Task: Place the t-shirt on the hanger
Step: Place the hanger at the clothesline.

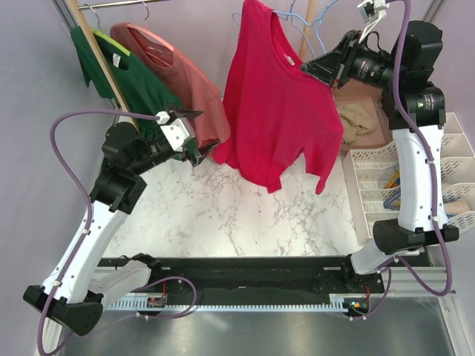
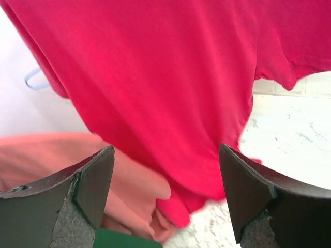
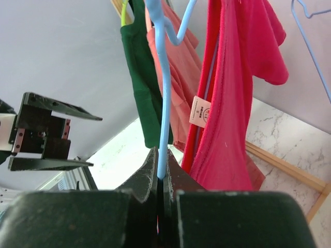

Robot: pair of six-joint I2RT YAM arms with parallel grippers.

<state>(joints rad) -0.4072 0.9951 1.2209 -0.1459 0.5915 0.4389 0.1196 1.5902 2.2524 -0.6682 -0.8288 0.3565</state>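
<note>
The crimson t-shirt hangs in the air over the back of the table, draped on the pale-blue wire hanger. My right gripper is at the shirt's right shoulder and is shut on the hanger's wire; the right wrist view shows the blue wire pinched between the right gripper jaws, with the t-shirt and its neck label just to the right. My left gripper stands open, left of the shirt's lower hem. In its own view the left gripper holds nothing, with the t-shirt hanging a little beyond the fingertips.
A dark green shirt and a salmon shirt hang at the back left by a slanted wooden pole. Spare blue hangers hang at the back. White trays and a beige cloth sit right of the marble table.
</note>
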